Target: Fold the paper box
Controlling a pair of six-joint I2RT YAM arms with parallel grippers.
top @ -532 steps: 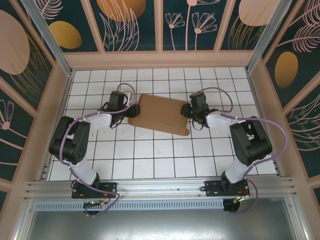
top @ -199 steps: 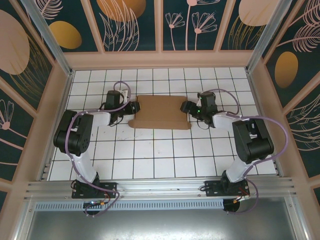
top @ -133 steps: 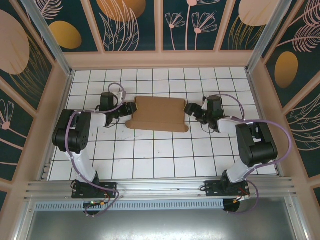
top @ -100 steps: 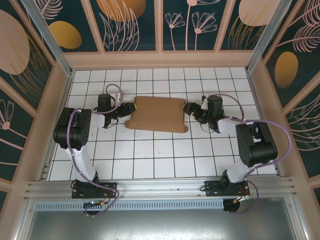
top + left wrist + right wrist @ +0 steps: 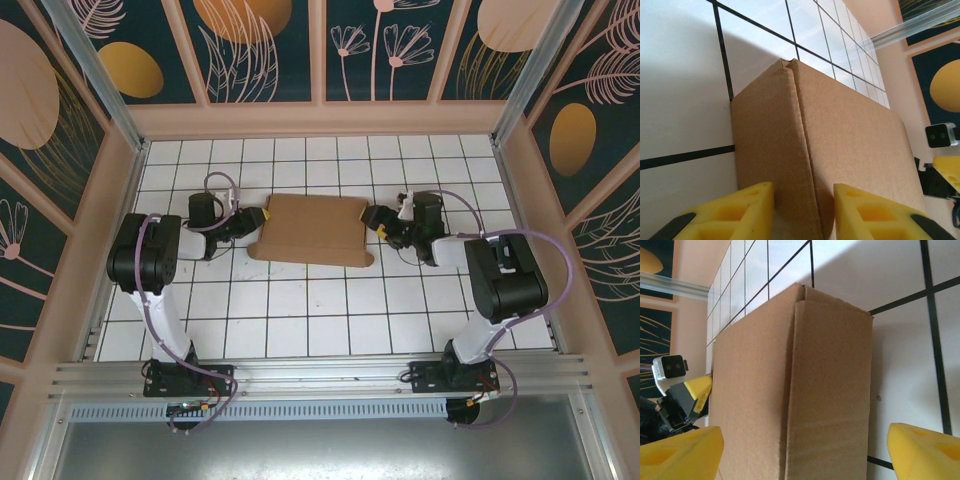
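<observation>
Twice over, bracketing the paper box [image 5: 315, 228], which is lying folded and low on the white tiled desk [image 5: 300, 300], out in the middle between the two arms. Meeting its left end with the left hand [image 5: 250, 217] — yellow fingers [image 5: 740, 210] standing partly apart, straddling the raised crease [image 5: 802, 125], clamping the box's edge. Facing the opposite end with the right hand [image 5: 378, 218] — spreading wide, gripping nothing, cardboard sitting in the gap.

paper box [image 5: 790, 390], right hand [image 5: 802, 447] spread wide
</observation>
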